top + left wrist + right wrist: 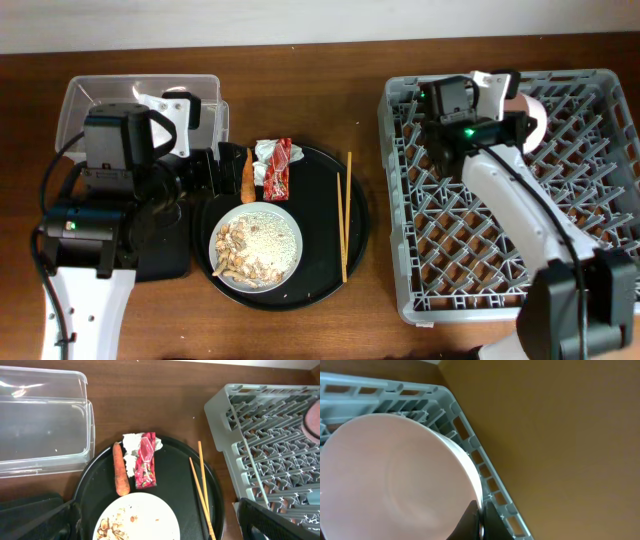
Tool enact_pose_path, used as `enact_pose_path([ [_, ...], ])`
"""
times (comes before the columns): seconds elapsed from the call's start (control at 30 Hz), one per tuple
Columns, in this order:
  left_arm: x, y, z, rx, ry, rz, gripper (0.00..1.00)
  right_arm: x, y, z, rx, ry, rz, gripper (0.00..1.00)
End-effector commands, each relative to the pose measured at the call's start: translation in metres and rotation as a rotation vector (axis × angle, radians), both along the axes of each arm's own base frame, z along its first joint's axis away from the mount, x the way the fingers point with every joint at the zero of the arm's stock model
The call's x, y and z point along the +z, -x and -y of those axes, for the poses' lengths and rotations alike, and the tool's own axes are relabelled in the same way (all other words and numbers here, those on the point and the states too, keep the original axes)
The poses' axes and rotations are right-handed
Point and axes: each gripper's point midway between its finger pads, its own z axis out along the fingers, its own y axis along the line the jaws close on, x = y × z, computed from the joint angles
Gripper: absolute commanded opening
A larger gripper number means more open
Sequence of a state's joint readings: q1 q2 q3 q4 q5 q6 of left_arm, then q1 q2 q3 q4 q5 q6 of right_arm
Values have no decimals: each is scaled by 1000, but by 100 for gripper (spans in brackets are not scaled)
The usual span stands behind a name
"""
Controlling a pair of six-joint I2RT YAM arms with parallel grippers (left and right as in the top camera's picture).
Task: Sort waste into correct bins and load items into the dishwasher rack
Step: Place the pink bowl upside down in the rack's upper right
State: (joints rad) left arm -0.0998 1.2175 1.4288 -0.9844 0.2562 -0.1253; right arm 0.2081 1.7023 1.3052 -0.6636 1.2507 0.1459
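**Brown wooden table: bowl held in rack, waste lying on round tray**

Right gripper is pinching the rim of the white bowl, fingers clamped on it. The bowl is sitting tilted inside the grey dishwasher rack, close to its far wall.

Left gripper is hovering with fingers spread wide and nothing between them, above the round black tray.

On that tray:
- the plate is lying flat, with beige food scraps heaped on its left side
- the carrot and the red-and-white wrapper are lying side by side just beyond the plate
- the chopsticks are lying along the tray's right side, toward the rack

The clear tub is sitting at far left. The shallow black tray in front of it is mostly hidden under the left arm.
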Motion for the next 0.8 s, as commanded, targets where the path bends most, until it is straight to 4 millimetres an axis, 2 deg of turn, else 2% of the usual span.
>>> enact_pose_path([
  [0.0, 6, -1, 1, 5, 6, 13, 99, -4, -3, 1, -30, 79, -30, 4],
  [0.17, 6, -1, 0, 5, 6, 13, 99, -21, -8, -2, -24, 101, -81, 4],
  [0.33, 6, -1, 0, 5, 6, 13, 99, -25, -14, -38, 65, 110, -93, 4],
  [0.43, 6, -1, 0, 5, 6, 13, 99, -28, -15, -51, 98, 116, -108, 4],
  [0.5, 6, -1, 1, 5, 6, 13, 99, -28, -14, -56, 109, 122, -114, 4],
  [0.6, 5, -1, 1, 5, 6, 13, 99, -17, -11, -48, 67, 182, -93, 4],
  [0.77, 6, -1, 0, 5, 6, 13, 99, -51, -10, -59, 168, 37, -244, 4],
])
